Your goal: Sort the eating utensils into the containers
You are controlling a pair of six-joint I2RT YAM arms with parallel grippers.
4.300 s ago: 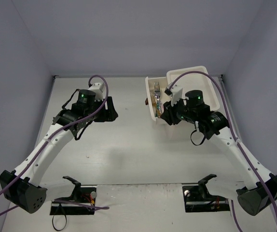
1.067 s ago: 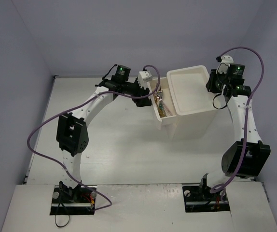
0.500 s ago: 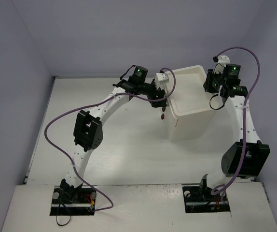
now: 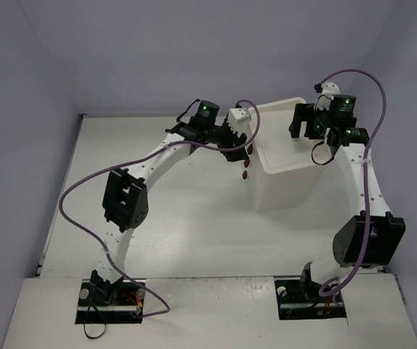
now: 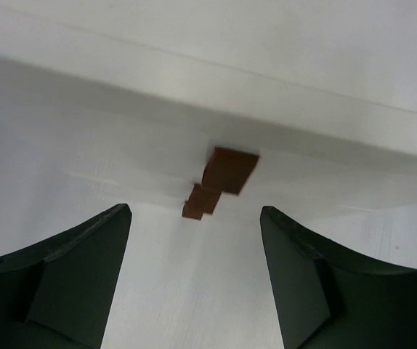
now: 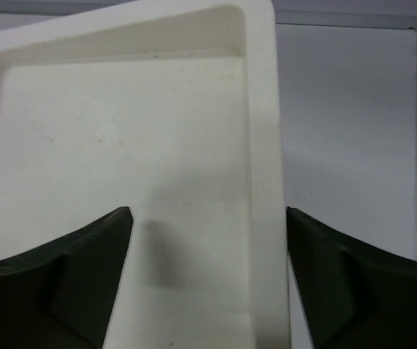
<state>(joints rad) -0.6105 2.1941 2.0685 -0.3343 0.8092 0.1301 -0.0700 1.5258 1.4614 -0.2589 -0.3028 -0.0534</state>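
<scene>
The containers are the drawers of a tall white drawer unit (image 4: 290,182), all pushed in. No eating utensils show in any view; they are hidden. My left gripper (image 4: 245,139) (image 5: 194,211) stands open just in front of the unit's drawer face (image 5: 158,276), level with two small brown handles (image 5: 228,169) (image 4: 245,174), with nothing between its fingers. My right gripper (image 4: 300,121) (image 6: 208,211) hangs open over the unit's recessed white top (image 6: 121,138), straddling its right rim (image 6: 264,167) without gripping it.
Grey walls close in the back and both sides of the table (image 4: 165,218). The drawer unit stands at the back right, close to the right wall. Purple cables (image 4: 85,189) loop from both arms.
The open drawer with utensils has been pushed shut into the unit by my left gripper, which has since backed off slightly. My right gripper has opened and shifted left over the unit's top.
</scene>
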